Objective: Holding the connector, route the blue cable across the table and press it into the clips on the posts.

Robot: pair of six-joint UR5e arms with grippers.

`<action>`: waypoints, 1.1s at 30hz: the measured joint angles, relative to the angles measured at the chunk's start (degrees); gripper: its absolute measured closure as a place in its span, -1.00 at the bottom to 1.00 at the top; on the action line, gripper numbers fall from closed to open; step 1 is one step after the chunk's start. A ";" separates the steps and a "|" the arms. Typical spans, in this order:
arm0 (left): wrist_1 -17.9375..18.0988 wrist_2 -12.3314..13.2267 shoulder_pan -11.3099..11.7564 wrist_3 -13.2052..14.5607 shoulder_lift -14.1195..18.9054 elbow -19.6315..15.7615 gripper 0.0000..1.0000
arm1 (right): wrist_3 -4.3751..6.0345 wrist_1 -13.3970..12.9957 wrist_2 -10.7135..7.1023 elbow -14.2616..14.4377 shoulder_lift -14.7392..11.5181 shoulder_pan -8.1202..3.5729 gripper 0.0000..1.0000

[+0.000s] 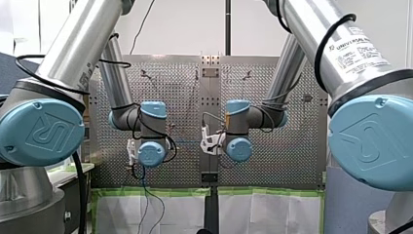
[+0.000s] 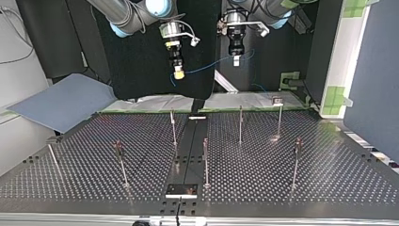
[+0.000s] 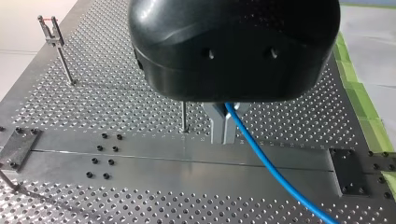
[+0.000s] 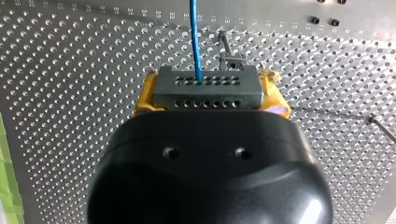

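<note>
Right gripper — yellow pads clamped on connector; cable runs out over table. Left gripper — fingers narrow, pinching cable, post near.

You have a bright blue cable, a dark grey connector dotted with rows of small holes, and yellow pads. Your worktop is silver-grey with a regular grid of perforations. The tape is green and the joint caps are light blue.
</note>
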 joint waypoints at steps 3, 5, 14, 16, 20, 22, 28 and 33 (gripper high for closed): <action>-0.01 -0.01 -0.01 0.01 0.00 -0.01 1.00 | 0.00 0.00 0.00 0.00 0.00 0.00 1.00; -0.22 -0.23 -0.08 0.07 -0.04 -0.22 1.00 | -0.08 0.08 -0.04 -0.08 0.08 0.08 1.00; -4.15 -2.99 -0.17 0.17 -0.08 -1.21 1.00 | -1.77 4.07 -0.17 -1.19 4.04 2.18 1.00; -4.56 -3.10 -0.17 0.17 -0.09 -1.21 1.00 | -1.82 5.02 -0.17 -1.21 4.60 2.24 1.00; -4.79 -3.15 -0.17 0.18 -0.09 -1.22 1.00 | -1.84 7.20 -0.18 -1.22 5.02 2.27 1.00; -4.81 -3.16 -0.17 0.17 -0.09 -1.23 1.00 | -1.84 8.11 -0.18 -1.23 5.06 2.27 1.00; -4.83 -3.16 -0.17 0.18 -0.09 -1.23 1.00 | -1.84 11.14 -0.17 -1.23 5.09 2.29 1.00; -4.90 -3.71 -0.24 0.10 0.01 -1.50 1.00 | -2.08 13.40 -0.23 -1.50 5.01 2.32 1.00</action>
